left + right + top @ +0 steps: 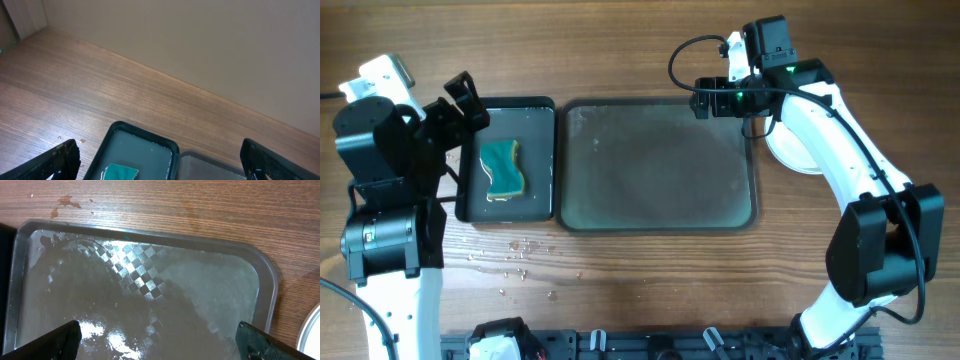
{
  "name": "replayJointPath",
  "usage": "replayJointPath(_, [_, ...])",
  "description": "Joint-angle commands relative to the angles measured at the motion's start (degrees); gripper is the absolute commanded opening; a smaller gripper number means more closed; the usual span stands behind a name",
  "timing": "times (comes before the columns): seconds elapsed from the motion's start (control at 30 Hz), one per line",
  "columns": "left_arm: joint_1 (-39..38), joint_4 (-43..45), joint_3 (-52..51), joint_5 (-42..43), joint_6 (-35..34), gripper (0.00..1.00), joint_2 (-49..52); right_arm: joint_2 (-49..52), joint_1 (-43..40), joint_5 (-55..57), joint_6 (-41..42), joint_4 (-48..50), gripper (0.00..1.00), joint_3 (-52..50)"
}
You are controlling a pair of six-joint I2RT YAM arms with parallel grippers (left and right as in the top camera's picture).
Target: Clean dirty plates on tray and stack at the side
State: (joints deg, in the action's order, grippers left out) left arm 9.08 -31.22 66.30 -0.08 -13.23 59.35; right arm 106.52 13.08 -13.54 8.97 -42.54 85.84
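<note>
The plates [790, 156] lie on the table just right of the tray [660, 170], mostly hidden under the right arm, so they may be a stack. The right gripper [705, 98] hovers over the tray's far right corner, jaws wide and empty. The left gripper [468, 103], equally wide and empty, hangs by the black tray [542, 150]. The tray glistens wet.

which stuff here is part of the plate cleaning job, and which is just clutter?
Job: grey tray; white plates right of it; sponge, likely the scrubber; black tray holding it.
Lying about: water drops and a stain on the table.
</note>
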Motion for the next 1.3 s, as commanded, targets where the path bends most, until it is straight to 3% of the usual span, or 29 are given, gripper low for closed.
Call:
replayJointPath(0.0, [0.09,0.13,0.39,0.66,-0.74,1.00,0.07,-0.55,-0.09,-1.14,0.59,0.28,1.00,-0.35])
replayJointPath(0.53, [0.09,0.13,0.39,0.66,-0.74,1.00,0.07,-2.38,-0.20,0.02,0.00,1.07,1.00,-1.11])
replayJointPath(0.7, [0.09,0.13,0.39,0.66,-0.74,1.00,0.07,-12.94,-0.20,4.72,-0.44,1.16,1.00,-1.11])
replayJointPath(0.87, [0.09,0.13,0.39,0.66,-0.74,1.00,0.07,-26.49,-0.42,6.08,-13.94,6.16,1.00,-1.11])
replayJointPath(1.0, [0.09,0.13,0.39,0.66,-0.74,1.00,0.07,-36.20,-0.42,11.56,-19.56,7.26,0.99,-1.14])
replayJointPath(1.27, [0.09,0.13,0.39,0.66,-0.74,1.00,0.07,-58.12,-0.42,16.15,-21.24,4.31,1.00,-7.37])
